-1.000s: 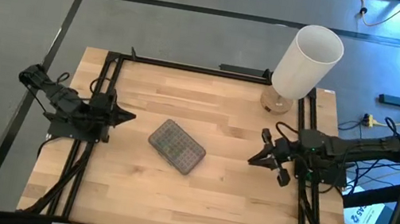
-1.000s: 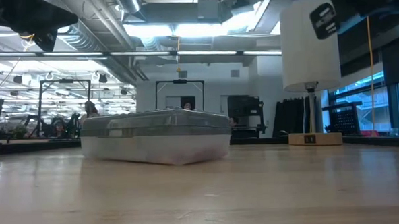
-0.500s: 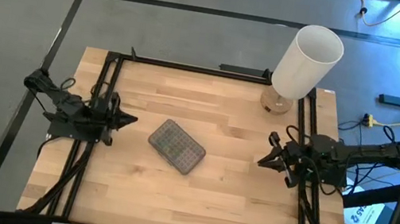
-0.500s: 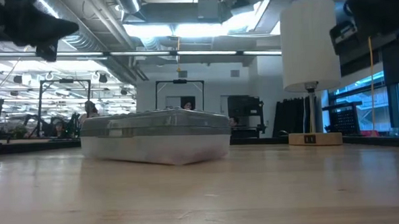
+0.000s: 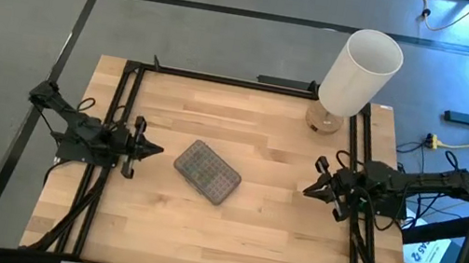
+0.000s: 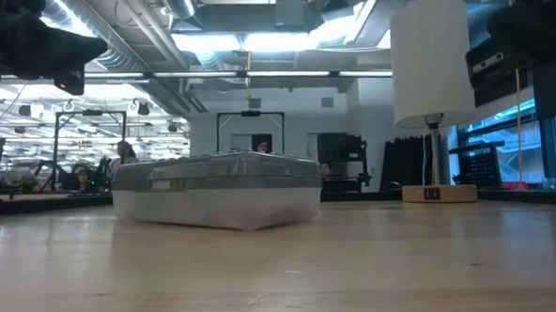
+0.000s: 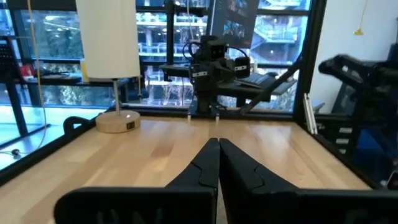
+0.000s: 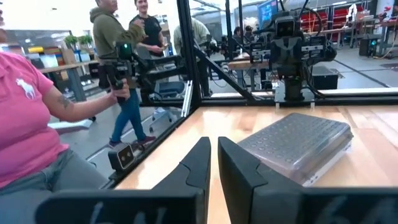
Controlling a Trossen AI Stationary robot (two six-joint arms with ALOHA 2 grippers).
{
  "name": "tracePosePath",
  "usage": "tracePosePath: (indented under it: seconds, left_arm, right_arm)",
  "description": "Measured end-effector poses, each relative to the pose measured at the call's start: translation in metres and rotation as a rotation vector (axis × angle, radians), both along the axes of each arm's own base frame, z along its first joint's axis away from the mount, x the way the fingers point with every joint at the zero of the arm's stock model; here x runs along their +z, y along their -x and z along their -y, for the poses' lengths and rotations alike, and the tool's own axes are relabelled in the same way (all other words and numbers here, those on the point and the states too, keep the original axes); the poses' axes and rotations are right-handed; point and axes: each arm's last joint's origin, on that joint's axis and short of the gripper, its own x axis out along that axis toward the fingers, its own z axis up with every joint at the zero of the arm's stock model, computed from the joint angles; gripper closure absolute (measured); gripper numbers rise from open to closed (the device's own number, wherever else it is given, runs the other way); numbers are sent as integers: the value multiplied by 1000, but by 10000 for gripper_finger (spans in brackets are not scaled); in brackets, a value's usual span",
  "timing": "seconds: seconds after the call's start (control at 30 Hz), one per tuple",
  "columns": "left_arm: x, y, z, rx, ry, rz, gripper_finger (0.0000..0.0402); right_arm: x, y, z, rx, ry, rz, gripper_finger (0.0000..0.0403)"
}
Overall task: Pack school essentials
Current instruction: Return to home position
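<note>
None of the school essentials show anywhere: no scissors, pencils, pen, crayon box or pink pad. A clear flat box with a grey dotted lid (image 5: 207, 172) (image 6: 218, 191) (image 8: 295, 146) lies shut and flat on the table's middle. My left gripper (image 5: 159, 150) (image 7: 217, 147) hovers at the table's left side, fingers shut and pointing at the box. My right gripper (image 5: 307, 190) (image 8: 213, 146) hovers at the right side, pointing at the box, fingers together but for a thin slit. Both hold nothing.
A tall white cylinder lamp (image 5: 357, 71) (image 6: 431, 65) (image 7: 109, 37) stands on its round wooden foot at the far right corner. A black frame (image 5: 112, 188) runs along the table's edges. People (image 8: 28, 124) stand beyond the left edge. Bare wood lies around the box.
My right gripper has drawn back toward the table's right edge, away from the box. My left gripper has turned about its own axis and shifted a little toward the near edge. The box has stayed where it was.
</note>
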Motion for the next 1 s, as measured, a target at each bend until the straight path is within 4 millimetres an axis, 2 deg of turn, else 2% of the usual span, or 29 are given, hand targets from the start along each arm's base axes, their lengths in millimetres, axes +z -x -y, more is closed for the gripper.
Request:
tracePosePath:
  seconds: [0.37,1.0]
  left_arm:
    - [-1,0,0,3,-56,-16,402]
    - [-1,0,0,2,-56,-16,402]
  right_arm:
    - [-9,0,0,-1,165,-37,368]
    - [-12,0,0,1,167,-64,368]
